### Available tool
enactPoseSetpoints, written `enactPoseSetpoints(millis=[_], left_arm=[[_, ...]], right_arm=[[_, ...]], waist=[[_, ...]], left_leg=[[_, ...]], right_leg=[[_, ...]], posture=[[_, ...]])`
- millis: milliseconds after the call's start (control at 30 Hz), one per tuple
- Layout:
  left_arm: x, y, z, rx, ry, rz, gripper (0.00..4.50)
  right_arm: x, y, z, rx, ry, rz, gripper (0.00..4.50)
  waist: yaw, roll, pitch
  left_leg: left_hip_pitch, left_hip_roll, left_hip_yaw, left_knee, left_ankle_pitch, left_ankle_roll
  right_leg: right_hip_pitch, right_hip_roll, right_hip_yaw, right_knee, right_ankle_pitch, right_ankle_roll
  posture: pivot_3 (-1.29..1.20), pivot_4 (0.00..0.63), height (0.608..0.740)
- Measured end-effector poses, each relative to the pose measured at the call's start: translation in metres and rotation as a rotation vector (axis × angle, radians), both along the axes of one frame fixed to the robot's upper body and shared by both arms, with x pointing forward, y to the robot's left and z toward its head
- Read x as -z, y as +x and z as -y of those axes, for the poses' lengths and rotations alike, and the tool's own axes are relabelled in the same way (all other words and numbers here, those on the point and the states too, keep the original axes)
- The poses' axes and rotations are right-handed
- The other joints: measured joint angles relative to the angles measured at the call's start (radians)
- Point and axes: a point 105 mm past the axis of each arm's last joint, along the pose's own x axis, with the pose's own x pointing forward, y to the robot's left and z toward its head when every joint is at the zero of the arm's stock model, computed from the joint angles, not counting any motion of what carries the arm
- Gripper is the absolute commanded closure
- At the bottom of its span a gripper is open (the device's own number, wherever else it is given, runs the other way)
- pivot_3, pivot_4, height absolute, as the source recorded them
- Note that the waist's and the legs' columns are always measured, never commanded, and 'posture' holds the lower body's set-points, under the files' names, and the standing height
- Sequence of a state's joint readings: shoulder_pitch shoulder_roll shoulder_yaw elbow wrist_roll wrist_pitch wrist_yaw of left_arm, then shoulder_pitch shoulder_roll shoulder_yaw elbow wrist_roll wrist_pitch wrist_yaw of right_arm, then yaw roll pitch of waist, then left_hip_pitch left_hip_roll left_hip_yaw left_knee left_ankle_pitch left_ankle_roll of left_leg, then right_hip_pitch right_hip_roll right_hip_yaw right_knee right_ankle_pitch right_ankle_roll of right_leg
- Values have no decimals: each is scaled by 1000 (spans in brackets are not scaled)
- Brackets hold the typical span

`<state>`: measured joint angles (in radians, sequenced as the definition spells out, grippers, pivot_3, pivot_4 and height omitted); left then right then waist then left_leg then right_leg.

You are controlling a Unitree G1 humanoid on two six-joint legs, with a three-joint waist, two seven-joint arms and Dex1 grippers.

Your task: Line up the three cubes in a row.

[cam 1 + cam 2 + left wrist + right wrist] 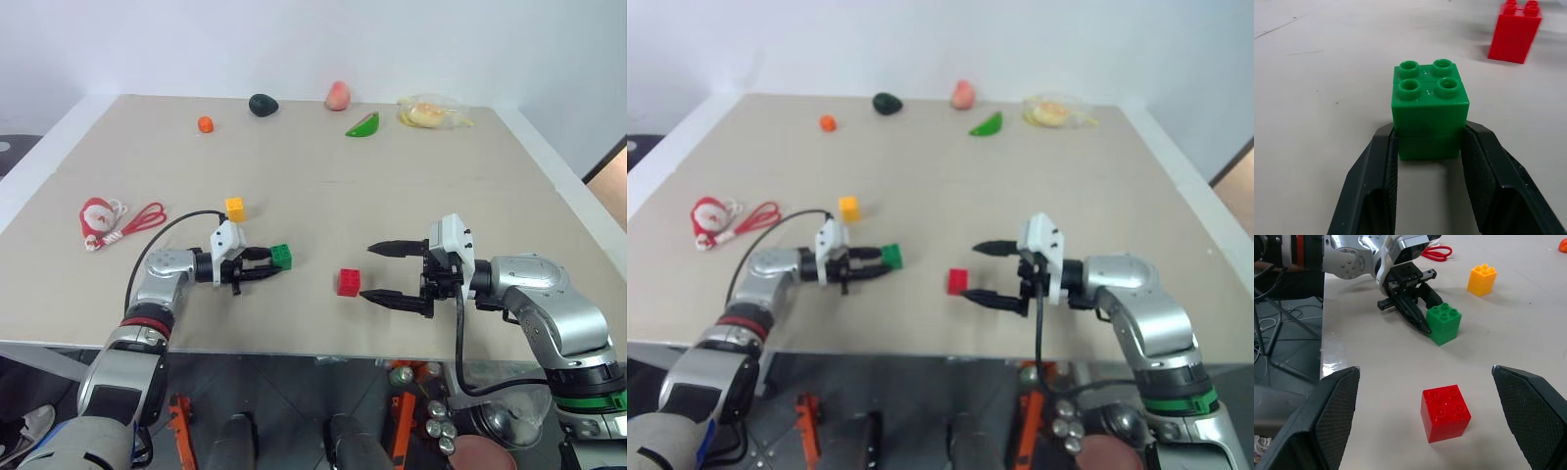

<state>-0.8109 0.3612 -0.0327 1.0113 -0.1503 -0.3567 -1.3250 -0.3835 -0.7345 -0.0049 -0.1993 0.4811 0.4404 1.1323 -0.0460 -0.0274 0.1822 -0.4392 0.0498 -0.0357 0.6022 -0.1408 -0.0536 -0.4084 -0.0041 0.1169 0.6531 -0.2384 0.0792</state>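
Three cubes not yet in a row: yellow cube [234, 208] sits at 11 o'clock of green cube [281, 257], red cube [349, 282] at 4 o'clock. Left claw [257, 266] clamps green, studs up, no long axis. Right claw [394, 274] wide open around red, untouching, on the desk [313, 166].

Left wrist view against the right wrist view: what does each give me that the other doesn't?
The left wrist view alone shows the left gripper from behind, its fingers against both sides of the green cube. The right wrist view alone shows the yellow cube, a red cord and the right gripper with fingers wide apart around the red cube, not touching it. Both show the green cube, the red cube and the table.
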Motion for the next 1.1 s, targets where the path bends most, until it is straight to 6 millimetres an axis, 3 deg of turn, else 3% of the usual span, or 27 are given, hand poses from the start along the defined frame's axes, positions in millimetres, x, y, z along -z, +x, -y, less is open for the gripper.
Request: enactPoseSetpoints(millis=[233,500,1100], left_arm=[[2,-13,18,153,29,-5,3214],[1,-20,30,257,36,-16,3214],[2,-13,30,226,60,-22,3214]], right_arm=[[21,-16,11,49,6,-77,0],[17,-22,12,75,17,-61,0],[16,-22,11,87,30,-61,0]], waist=[[0,0,0],[-2,0,0],[-2,0,0]], left_leg=[[-1,0,-2,0,0,0],[0,0,-2,1,0,1],[0,0,-2,1,0,1]], right_leg=[[0,0,-1,0,-1,0],[0,0,-1,1,-2,-4],[0,0,-1,1,0,-1]], posture=[[0,150,740],[0,150,740],[0,150,740]])
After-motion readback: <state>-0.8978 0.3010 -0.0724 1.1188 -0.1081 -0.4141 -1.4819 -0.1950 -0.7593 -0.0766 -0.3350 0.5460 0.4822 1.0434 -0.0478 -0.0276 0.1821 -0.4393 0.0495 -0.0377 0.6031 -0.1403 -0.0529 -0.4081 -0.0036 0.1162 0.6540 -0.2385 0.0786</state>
